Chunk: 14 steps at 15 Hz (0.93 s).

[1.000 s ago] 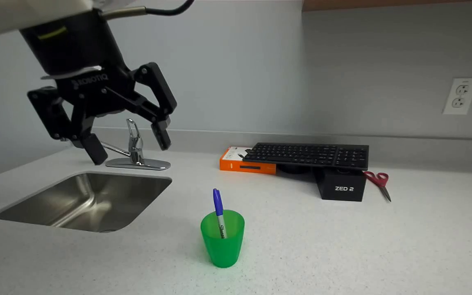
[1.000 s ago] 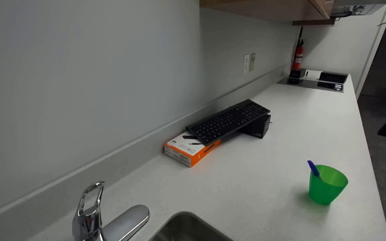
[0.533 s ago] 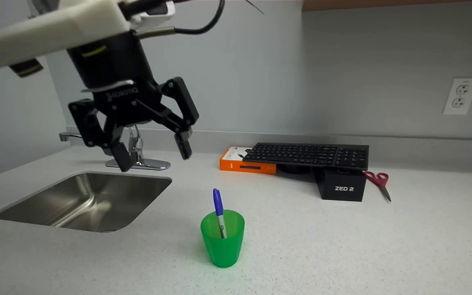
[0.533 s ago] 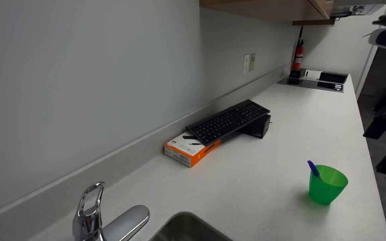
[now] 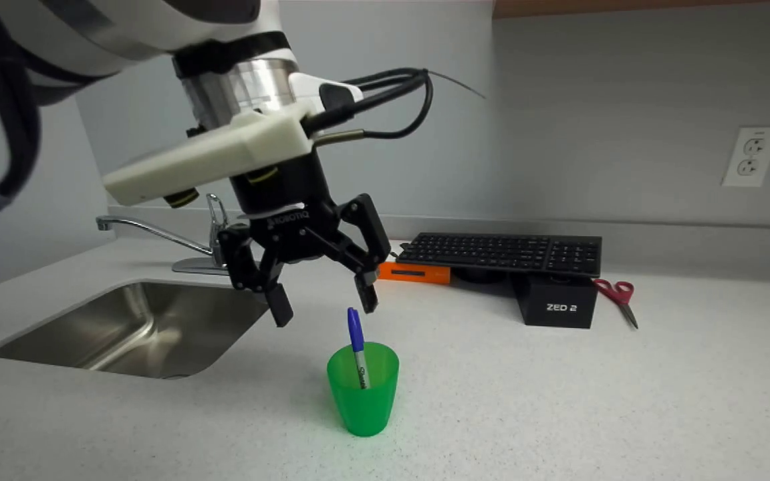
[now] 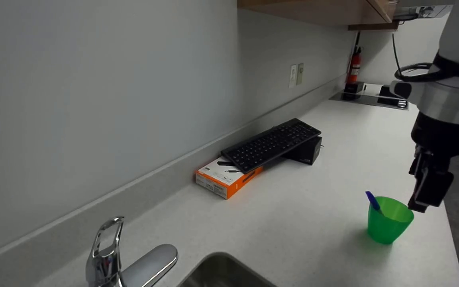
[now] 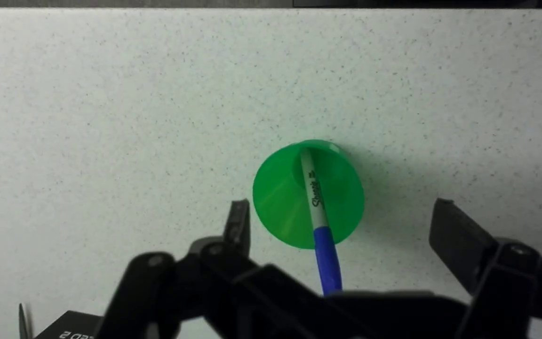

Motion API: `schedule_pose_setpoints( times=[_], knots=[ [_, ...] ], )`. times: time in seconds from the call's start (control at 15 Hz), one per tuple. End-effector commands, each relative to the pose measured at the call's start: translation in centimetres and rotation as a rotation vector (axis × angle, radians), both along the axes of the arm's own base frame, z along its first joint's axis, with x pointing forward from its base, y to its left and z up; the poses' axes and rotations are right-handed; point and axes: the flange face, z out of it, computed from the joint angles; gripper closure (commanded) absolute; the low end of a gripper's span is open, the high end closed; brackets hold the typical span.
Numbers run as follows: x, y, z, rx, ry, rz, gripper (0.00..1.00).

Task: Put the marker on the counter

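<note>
The marker, white-barrelled with a blue cap, leans in a green cup with its cap above the rim. The marker shows in both exterior views (image 5: 355,331) (image 6: 373,201) and in the wrist view (image 7: 328,259). The green cup (image 5: 363,407) stands upright on the pale speckled counter (image 5: 525,401). My gripper (image 5: 325,312) is open and empty, above and up-left of the cup in that exterior view. In the wrist view the marker and cup lie between the spread fingers (image 7: 239,221), and the gripper body hides the cap's end.
A steel sink (image 5: 151,327) and a faucet (image 5: 158,230) are on the left in an exterior view. A black keyboard (image 5: 505,254) rests on an orange-white box (image 5: 418,272) and a black box (image 5: 559,307) near the wall. Red scissors (image 5: 619,294) lie beside them.
My arm has moved right and down in an exterior view, bringing the open gripper close to the cup. It has come in from the right edge elsewhere. Marker and cup have not moved.
</note>
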Motion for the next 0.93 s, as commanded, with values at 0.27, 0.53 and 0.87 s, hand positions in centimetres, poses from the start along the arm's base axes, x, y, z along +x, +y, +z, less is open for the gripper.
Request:
schedule_pose_setpoints(
  times=[0.27, 0.53, 0.87],
  knots=[
    [1.2, 0.0, -0.2, -0.001, -0.057, -0.047, 0.00],
    [2.7, -0.2, -1.4, -0.008, -0.102, -0.111, 0.00],
    [4.3, -0.6, -3.7, -0.040, -0.136, -0.169, 0.00]
  ],
)
